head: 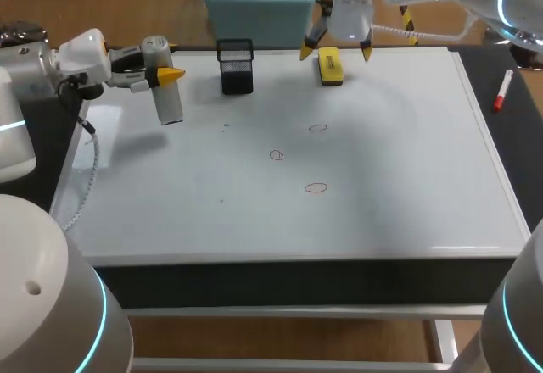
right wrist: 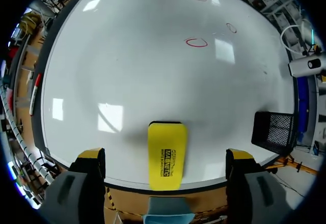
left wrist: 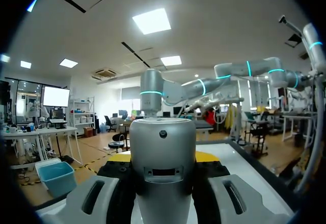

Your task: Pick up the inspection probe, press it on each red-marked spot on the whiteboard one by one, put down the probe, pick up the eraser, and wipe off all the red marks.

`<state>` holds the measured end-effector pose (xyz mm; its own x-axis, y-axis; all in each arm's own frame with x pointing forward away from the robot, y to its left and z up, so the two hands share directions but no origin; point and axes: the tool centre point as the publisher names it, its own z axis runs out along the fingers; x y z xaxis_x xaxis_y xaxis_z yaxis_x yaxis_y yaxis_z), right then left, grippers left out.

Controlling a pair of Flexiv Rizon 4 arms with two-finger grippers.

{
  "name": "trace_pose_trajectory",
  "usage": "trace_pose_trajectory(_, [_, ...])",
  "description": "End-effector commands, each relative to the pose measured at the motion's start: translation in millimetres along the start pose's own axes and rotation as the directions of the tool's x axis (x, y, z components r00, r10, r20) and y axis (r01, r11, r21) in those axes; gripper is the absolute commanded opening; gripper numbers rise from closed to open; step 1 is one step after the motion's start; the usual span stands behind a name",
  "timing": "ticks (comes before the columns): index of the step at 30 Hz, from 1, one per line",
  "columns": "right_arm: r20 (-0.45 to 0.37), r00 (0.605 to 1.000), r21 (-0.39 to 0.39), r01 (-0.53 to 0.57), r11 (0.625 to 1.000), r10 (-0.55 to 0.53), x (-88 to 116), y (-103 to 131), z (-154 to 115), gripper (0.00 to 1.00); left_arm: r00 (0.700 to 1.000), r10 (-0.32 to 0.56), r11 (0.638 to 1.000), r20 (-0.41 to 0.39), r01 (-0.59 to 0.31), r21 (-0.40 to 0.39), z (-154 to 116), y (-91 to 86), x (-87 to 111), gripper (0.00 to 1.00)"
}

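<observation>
My left gripper (head: 163, 76) hovers over the whiteboard's (head: 254, 220) far left corner, shut on the grey cylindrical probe (head: 167, 93). The left wrist view shows the probe (left wrist: 163, 168) upright between the fingers of that gripper (left wrist: 163, 158). The yellow eraser (head: 330, 65) lies at the board's far edge. My right gripper (head: 338, 49) hangs just above it, open, with a finger on each side. In the right wrist view the eraser (right wrist: 167, 155) lies between the spread fingers of this gripper (right wrist: 165, 158), untouched. Three red circles (head: 317, 127) (head: 276, 155) (head: 316, 188) mark the middle of the board.
A black mesh holder (head: 236, 66) stands at the far edge, between the probe and the eraser. A red marker (head: 503, 89) lies on the dark surface right of the board. The red marks (right wrist: 196, 43) and the holder (right wrist: 273, 132) also show in the right wrist view.
</observation>
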<state>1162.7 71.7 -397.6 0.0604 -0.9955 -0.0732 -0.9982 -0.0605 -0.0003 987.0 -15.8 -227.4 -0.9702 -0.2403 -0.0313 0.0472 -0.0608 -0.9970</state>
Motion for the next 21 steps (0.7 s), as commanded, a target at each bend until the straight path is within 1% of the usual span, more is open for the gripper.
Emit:
trace_pose_trajectory(1, [-0.016,1.000,-0.017,0.000,1.000,-0.001,0,-7,7,1.00,1.000,0.002,1.000,0.002,-0.002,0.000,0,-0.9,0.5,0.00])
trace_pose_trajectory(8, [-0.031,1.000,-0.031,0.005,1.000,-0.006,2,-5,16,1.00,1.000,0.002,1.000,0.002,-0.002,0.000,0,-0.9,0.5,0.00])
trace_pose_trajectory(16, [-0.037,0.999,-0.037,0.005,0.999,-0.006,1,-6,18,1.00,1.000,0.002,1.000,0.002,-0.002,0.000,0,-0.9,0.5,0.00])
trace_pose_trajectory(17, [-0.037,0.999,-0.038,0.004,0.999,-0.006,1,-6,18,0.98,1.000,0.002,1.000,0.002,-0.002,0.000,0,-0.9,0.5,0.00])
trace_pose_trajectory(19, [-0.036,0.999,-0.041,0.003,0.999,-0.004,1,-6,19,0.85,1.000,0.002,1.000,0.002,-0.002,0.000,0,-0.9,0.5,0.00])
trace_pose_trajectory(21, [-0.035,0.999,-0.044,0.002,0.999,-0.004,0,-5,21,0.58,1.000,0.002,1.000,0.002,-0.002,0.000,0,-0.9,0.5,0.00])
